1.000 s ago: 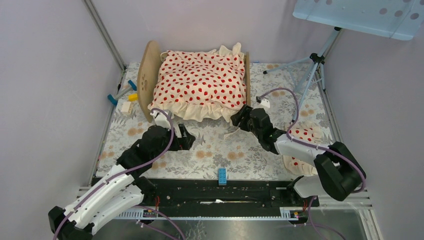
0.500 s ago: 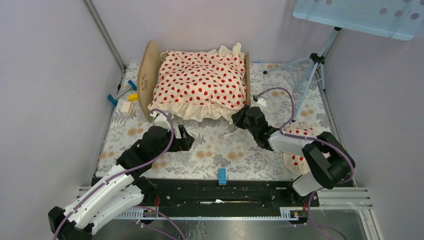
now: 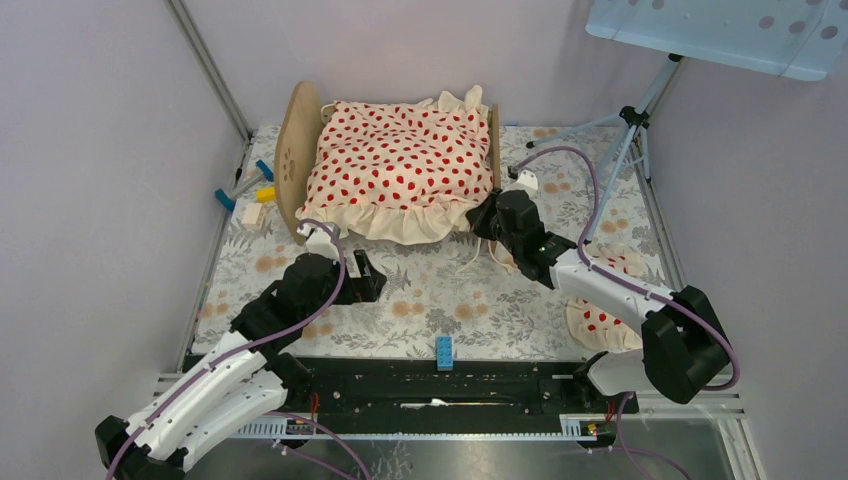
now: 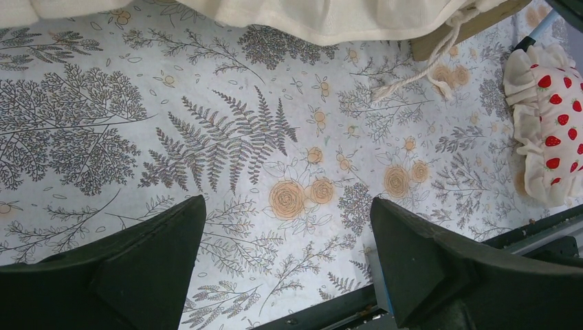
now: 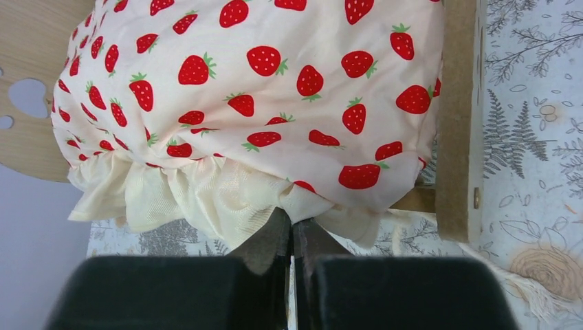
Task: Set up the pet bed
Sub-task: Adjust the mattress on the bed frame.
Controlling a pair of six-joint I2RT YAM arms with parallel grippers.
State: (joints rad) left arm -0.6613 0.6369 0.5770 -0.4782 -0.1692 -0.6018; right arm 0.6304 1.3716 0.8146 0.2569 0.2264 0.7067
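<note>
Though unclear, end effector (image 5: pixel 291 230) touches pet bed (image 5: pixel 457 103).

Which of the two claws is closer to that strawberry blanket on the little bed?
The right. The right gripper sits at the blanket's ruffled hem by the bed's near right corner, jaws shut. The left gripper hangs open over the floral mat, short of the hem.

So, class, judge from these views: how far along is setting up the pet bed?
Done: the blanket covers the pet bed. In hand: the right gripper is shut at the blanket's ruffle; the left gripper hangs open over the table. Left: the pillow lies on the table.
</note>
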